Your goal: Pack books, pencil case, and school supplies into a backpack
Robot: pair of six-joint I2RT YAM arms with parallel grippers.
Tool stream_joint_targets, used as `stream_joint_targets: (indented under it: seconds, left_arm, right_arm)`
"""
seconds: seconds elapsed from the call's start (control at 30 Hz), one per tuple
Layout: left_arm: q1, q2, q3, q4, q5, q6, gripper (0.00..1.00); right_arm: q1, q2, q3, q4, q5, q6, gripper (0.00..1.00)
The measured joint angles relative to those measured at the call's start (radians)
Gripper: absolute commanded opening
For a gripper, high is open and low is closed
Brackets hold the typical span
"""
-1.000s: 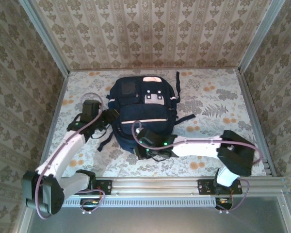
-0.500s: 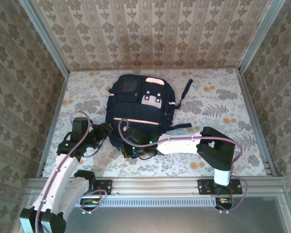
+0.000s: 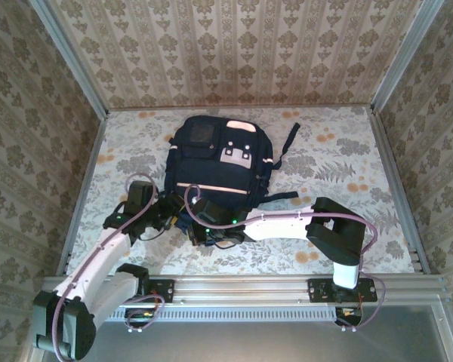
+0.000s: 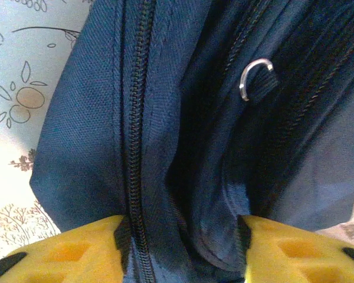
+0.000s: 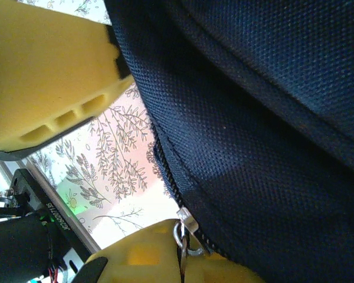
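The navy backpack lies flat mid-table, its pale stripe and grey patches facing up. At its near left corner my left gripper has a fold of backpack fabric and a zipper line between its yellow fingers; the cloth fills the gap at the left gripper. My right gripper is at the near edge. In the right wrist view the right gripper is shut on the metal zipper pull of the backpack. The books, pencil case and school supplies are hidden.
The floral table cover lies bare to the right and left of the bag. Dark straps trail off its right side. Patterned walls close in three sides. A small metal ring hangs on the fabric. A yellow finger of the other gripper is close by.
Over the second the backpack slid left and away with the right gripper. In the last half second the left gripper moved in to the bag's near left corner; the right arm stayed.
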Motion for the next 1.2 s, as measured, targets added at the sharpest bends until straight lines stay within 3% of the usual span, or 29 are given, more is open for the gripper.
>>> stream_joint_targets:
  seconds: [0.1,0.23,1.2]
  left_arm:
    - [0.000,0.022,-0.023,0.026,-0.012,-0.001,0.14]
    - [0.002,0.030,-0.027,0.033,-0.014,0.003,0.07]
    - [0.048,0.021,0.018,-0.047,0.032,0.070,0.05]
  right_arm:
    - [0.001,0.000,0.000,-0.002,0.008,0.000,0.00]
    - [0.003,0.000,-0.002,-0.004,0.027,0.000,0.00]
    - [0.004,-0.230,-0.286,-0.047,0.201,-0.038,0.00]
